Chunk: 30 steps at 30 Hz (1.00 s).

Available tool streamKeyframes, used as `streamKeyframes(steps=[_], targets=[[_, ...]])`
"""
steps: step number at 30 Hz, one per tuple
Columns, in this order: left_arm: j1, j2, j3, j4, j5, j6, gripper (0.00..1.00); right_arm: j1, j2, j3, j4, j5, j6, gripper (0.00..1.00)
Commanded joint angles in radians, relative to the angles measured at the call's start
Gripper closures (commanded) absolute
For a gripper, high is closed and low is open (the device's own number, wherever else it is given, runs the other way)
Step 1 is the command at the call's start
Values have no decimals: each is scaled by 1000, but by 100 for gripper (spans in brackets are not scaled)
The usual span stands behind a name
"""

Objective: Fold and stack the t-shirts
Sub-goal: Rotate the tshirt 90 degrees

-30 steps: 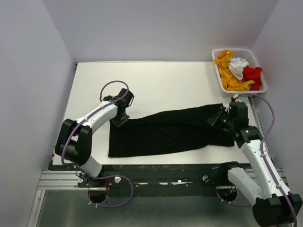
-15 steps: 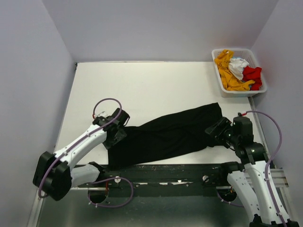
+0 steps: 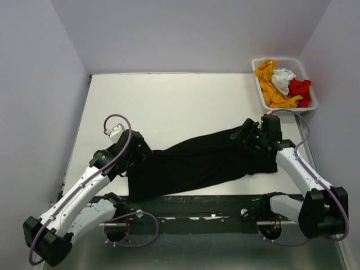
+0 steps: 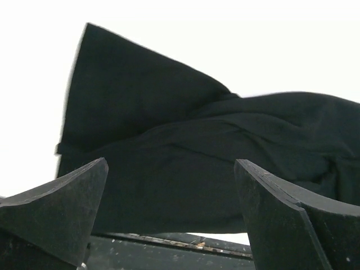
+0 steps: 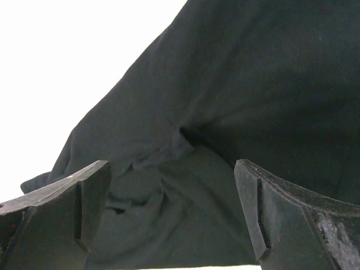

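The large black t-shirt lies loosely bunched in a slanted band across the near part of the white table. Its lower left corner reaches the table's front edge. My left gripper hovers at the shirt's left end, open, with black cloth below and nothing between the fingers. My right gripper is over the shirt's upper right end, also open above wrinkled cloth. Orange-yellow, white and red t-shirts lie crumpled in the basket.
A white slatted plastic basket stands at the far right corner of the table. Grey walls close in the left, back and right sides. A dark metal rail runs along the table's front edge, also visible in the left wrist view.
Both grippers opened and let go of the black shirt after dragging it toward the front edge. The right gripper moved down over the shirt's right end; the left arm swung lower left.
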Motion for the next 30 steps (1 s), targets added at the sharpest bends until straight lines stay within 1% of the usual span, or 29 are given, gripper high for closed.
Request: streamKeyframes(steps=[1, 3, 6, 9, 11, 15, 18, 21, 25, 30], targets=[[4, 135, 3, 323, 165, 193, 1, 3, 148, 64, 193, 2, -43, 0], [6, 253, 60, 353, 191, 222, 1, 3, 217, 74, 215, -35, -56, 0], [11, 426, 133, 332, 199, 212, 1, 3, 297, 73, 235, -64, -69, 0], [16, 556, 132, 320, 206, 192, 1, 3, 330, 65, 243, -73, -88, 0], [19, 605, 104, 303, 205, 168, 1, 3, 339, 61, 251, -75, -100, 0], [23, 635, 27, 292, 186, 122, 1, 3, 365, 54, 267, -100, -116, 0], [23, 619, -20, 312, 188, 110, 1, 5, 388, 46, 272, -174, -121, 0], [23, 615, -24, 324, 195, 102, 1, 9, 390, 22, 286, -263, -117, 0], [23, 629, -10, 322, 197, 109, 1, 25, 318, -12, 264, -370, -135, 0], [23, 632, -11, 323, 196, 102, 1, 57, 158, -27, 143, -383, -158, 0]])
